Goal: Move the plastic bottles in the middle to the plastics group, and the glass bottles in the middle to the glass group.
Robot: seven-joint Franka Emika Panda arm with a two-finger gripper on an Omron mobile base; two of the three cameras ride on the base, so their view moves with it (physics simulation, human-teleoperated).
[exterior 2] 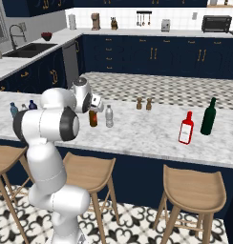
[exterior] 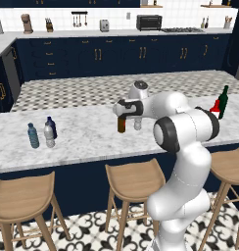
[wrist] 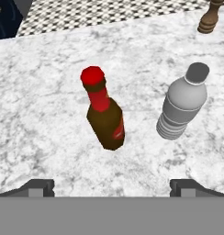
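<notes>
With its jaws spread wide and holding nothing, the gripper (wrist: 112, 186) hovers above the amber glass bottle (wrist: 103, 111) at frame centre, the clear plastic bottle (wrist: 182, 103) just right, so the next move likely calls for descending and closing around it.

The white marble counter (wrist: 45, 119) lies bare on every side of the slim amber-brown glass bottle with a red top (wrist: 104, 117), save one: a clear grey plastic bottle (wrist: 182, 103) stands upright near it, apart, with a passable gap between. Two brown wooden shakers (exterior 2: 143, 103) stand farther back, toward the counter's far edge.
</notes>
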